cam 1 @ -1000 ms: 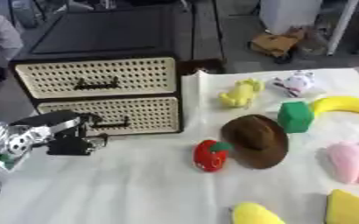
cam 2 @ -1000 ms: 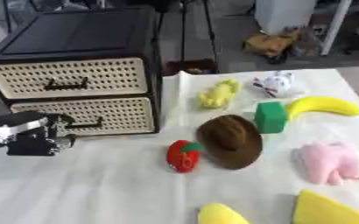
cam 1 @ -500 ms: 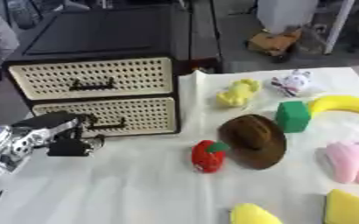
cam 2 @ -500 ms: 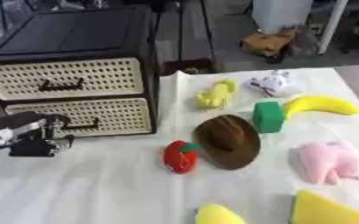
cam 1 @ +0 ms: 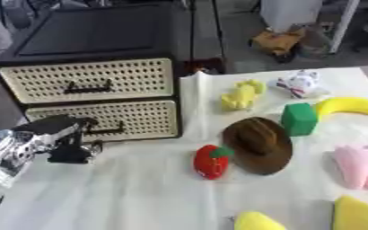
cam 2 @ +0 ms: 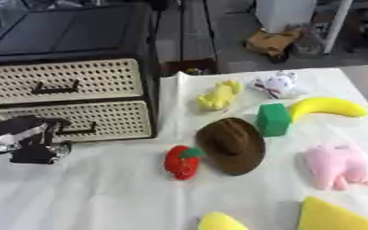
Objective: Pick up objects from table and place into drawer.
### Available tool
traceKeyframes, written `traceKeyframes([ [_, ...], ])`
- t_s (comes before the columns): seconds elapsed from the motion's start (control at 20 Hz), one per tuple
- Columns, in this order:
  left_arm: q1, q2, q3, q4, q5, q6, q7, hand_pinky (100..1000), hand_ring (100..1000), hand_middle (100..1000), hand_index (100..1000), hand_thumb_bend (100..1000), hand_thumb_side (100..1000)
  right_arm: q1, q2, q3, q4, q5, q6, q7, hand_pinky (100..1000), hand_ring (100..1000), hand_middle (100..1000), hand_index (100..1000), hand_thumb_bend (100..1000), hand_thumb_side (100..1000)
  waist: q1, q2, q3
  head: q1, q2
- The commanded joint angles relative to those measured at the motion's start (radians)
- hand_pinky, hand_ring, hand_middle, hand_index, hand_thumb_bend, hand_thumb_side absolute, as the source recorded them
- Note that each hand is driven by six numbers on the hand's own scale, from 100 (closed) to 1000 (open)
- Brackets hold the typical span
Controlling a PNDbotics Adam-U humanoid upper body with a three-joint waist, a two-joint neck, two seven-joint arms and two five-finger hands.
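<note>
A black cabinet (cam 1: 101,40) holds two cream perforated drawers, the upper drawer (cam 1: 89,81) and the lower drawer (cam 1: 112,119), both closed. My left hand (cam 1: 60,140) hovers low at the left, just left of the lower drawer's dark handle (cam 1: 108,130), its fingers curled downward with nothing seen in them. On the white cloth lie a red strawberry toy (cam 1: 211,161), a brown hat (cam 1: 259,144), a green cube (cam 1: 299,119), a banana (cam 1: 352,106), a yellow plush (cam 1: 240,94), a white plush (cam 1: 301,83) and a pink plush (cam 1: 360,165). My right hand shows in no view.
Two yellow shapes, a rounded yellow shape (cam 1: 258,221) and a yellow wedge (cam 1: 358,214), lie at the front edge. The white cloth (cam 1: 124,193) is bare in front of the cabinet. Boxes and a table leg stand on the floor behind the table.
My left hand has sunk only slightly and stays beside the lower drawer's handle. The drawers and toys have not moved.
</note>
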Motion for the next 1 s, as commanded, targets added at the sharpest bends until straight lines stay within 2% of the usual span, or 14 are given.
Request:
traceKeyframes([
  [0.05, -0.028, 0.012, 0.025, 0.027, -0.004, -0.009, -0.023, 357, 392, 422, 983, 100, 613, -0.009, -0.018, -0.005, -0.015, -0.009, -0.001, 0.005, 786, 921, 869, 909, 100, 1000, -0.001, -0.014, -0.005, 0.003, -0.008],
  [0.15, -0.034, 0.010, 0.032, 0.043, -0.008, -0.014, -0.026, 358, 390, 418, 983, 100, 577, -0.009, -0.016, -0.004, -0.015, -0.010, -0.001, 0.006, 786, 922, 867, 907, 100, 1000, 0.001, -0.012, -0.007, 0.004, -0.008],
  [0.45, -0.043, 0.001, 0.042, 0.087, -0.034, -0.035, -0.036, 354, 353, 377, 956, 100, 579, -0.008, -0.012, -0.004, -0.015, -0.018, 0.000, 0.011, 786, 922, 864, 903, 100, 1000, 0.004, -0.008, -0.012, 0.006, -0.014],
  [1.0, -0.042, 0.007, 0.048, 0.081, -0.003, -0.025, -0.048, 315, 197, 236, 805, 100, 582, 0.006, -0.001, -0.004, -0.015, -0.028, 0.010, 0.017, 787, 924, 857, 900, 100, 1000, 0.008, -0.014, -0.013, 0.004, -0.011],
])
